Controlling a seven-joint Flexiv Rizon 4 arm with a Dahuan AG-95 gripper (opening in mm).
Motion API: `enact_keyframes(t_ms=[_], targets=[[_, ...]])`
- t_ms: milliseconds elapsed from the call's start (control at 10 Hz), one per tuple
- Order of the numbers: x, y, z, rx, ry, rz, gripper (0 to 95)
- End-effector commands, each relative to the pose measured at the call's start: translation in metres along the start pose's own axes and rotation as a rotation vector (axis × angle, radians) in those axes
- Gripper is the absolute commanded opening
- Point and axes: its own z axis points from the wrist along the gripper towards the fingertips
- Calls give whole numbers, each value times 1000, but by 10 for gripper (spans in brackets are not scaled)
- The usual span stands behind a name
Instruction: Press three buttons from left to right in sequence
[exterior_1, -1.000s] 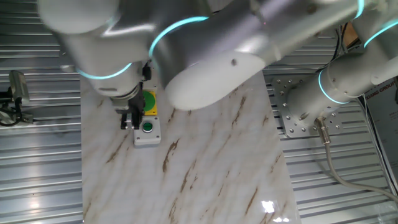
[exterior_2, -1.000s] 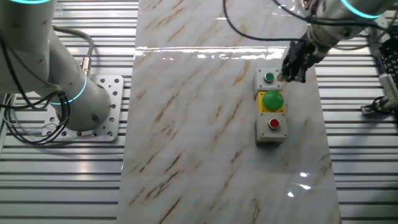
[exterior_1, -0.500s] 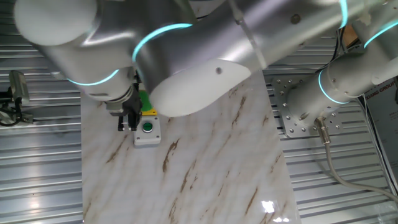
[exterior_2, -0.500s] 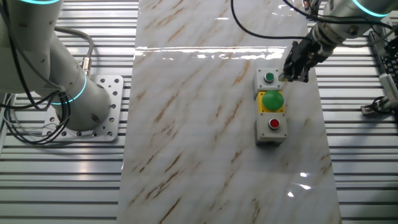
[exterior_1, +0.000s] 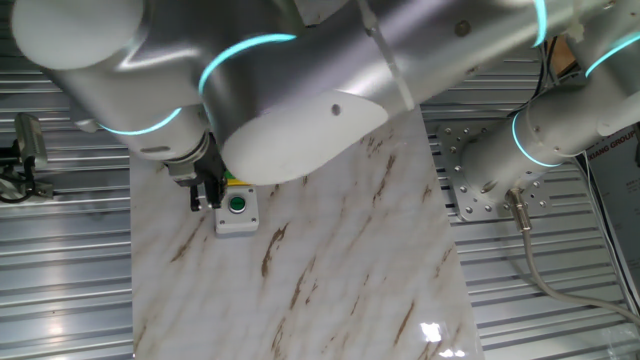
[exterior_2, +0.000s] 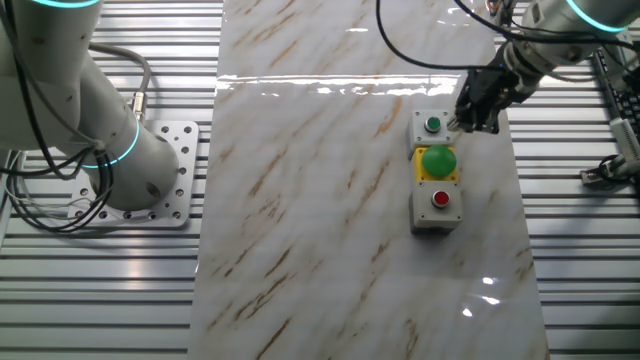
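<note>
Beside the fingertips, on a marble-patterned board (exterior_2: 330, 200): row of three button boxes, touching end to end. Small green button on grey (exterior_2: 432, 125) (exterior_1: 237, 205) nearest the gripper (exterior_2: 466, 122) (exterior_1: 203, 201), just beside the tips. Large round green button on yellow (exterior_2: 438, 160) next along; mostly hidden by the arm in one fixed view. Small red button on grey (exterior_2: 440, 198) farthest from the fingers. Finger state: could not tell; no gap or contact visible in either view.
</note>
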Motion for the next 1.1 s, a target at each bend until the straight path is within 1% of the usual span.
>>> enact_keyframes(t_ms=[100, 400, 600, 700, 800, 900, 1100], targets=[[2, 0, 0, -7, -3, -71, 0], [2, 0, 0, -21, -3, -172, 0], [2, 0, 0, -37, 9, -227, 0], [2, 0, 0, -50, 19, -283, 0], [2, 0, 0, -56, 19, -304, 0], [2, 0, 0, -63, 16, -362, 0], [2, 0, 0, -68, 21, -388, 0]])
